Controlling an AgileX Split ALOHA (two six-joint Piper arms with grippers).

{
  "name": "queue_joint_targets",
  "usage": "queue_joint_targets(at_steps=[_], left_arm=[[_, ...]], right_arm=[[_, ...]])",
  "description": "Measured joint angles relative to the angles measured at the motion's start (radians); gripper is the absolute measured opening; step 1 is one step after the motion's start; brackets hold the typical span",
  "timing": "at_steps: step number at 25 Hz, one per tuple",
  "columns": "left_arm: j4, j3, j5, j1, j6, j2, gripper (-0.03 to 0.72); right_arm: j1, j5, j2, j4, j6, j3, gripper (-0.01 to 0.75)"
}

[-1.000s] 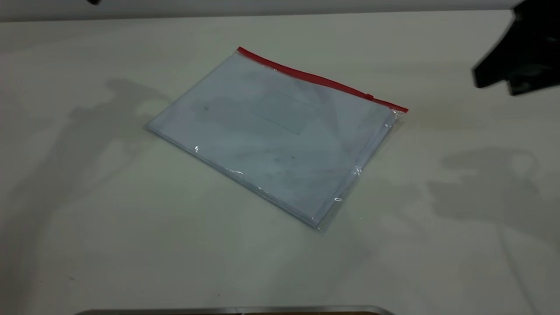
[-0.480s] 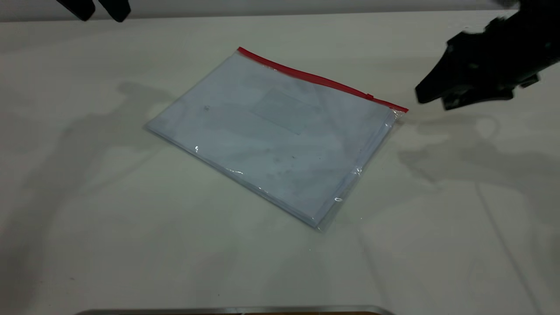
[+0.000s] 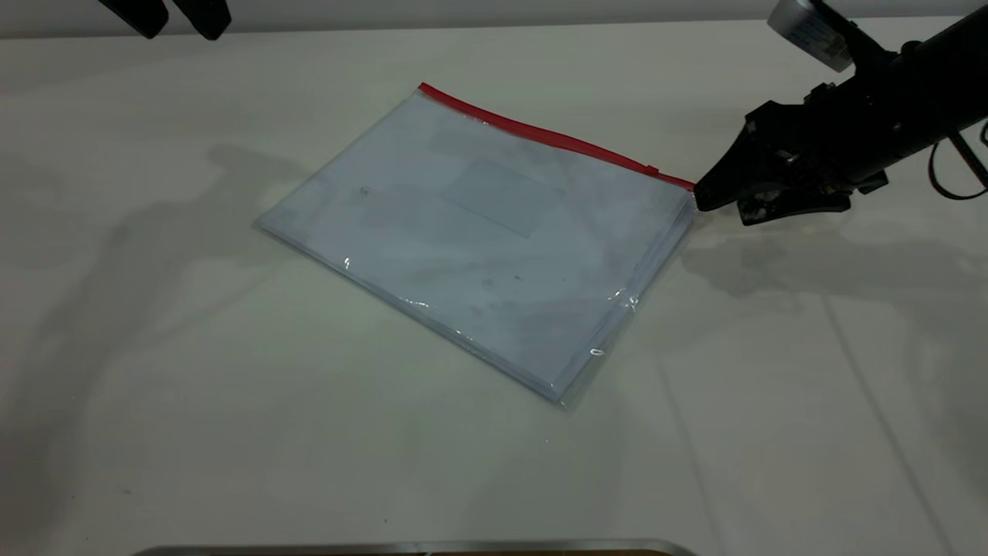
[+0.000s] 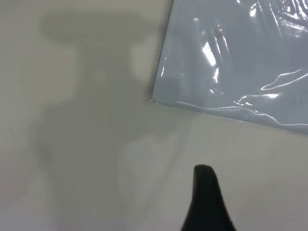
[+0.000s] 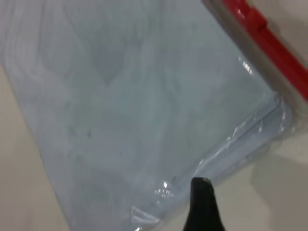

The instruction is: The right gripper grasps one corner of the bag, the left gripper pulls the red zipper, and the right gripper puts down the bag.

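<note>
The bag (image 3: 478,239), a clear bluish pouch, lies flat on the table. The red zipper (image 3: 540,135) runs along its far edge, and its slider tab (image 3: 652,169) sits near the right end. My right gripper (image 3: 722,210) is open and low at the bag's far right corner, with one jaw tip over the end of the red strip. The right wrist view shows one of its fingers (image 5: 202,207) above the bag's (image 5: 144,96) edge, with the zipper (image 5: 269,43) beyond. My left gripper (image 3: 174,15) is open at the far left, away from the bag. Its finger (image 4: 207,202) hangs over bare table near a bag corner (image 4: 231,57).
The pale table (image 3: 154,386) carries only the bag. A metal edge (image 3: 417,548) runs along the near side. The right arm's cable (image 3: 953,174) hangs at the far right.
My right gripper has moved left and down from the upper right to the bag's far right corner. My left gripper came into view at the top left and has held still since.
</note>
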Motion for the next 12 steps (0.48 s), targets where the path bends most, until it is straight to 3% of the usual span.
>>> queue_joint_targets(at_steps=[12], left_arm=[[0.000, 0.000, -0.004, 0.000, 0.000, 0.000, 0.586]], right_arm=[[0.000, 0.013, 0.097, 0.023, -0.053, -0.100, 0.591]])
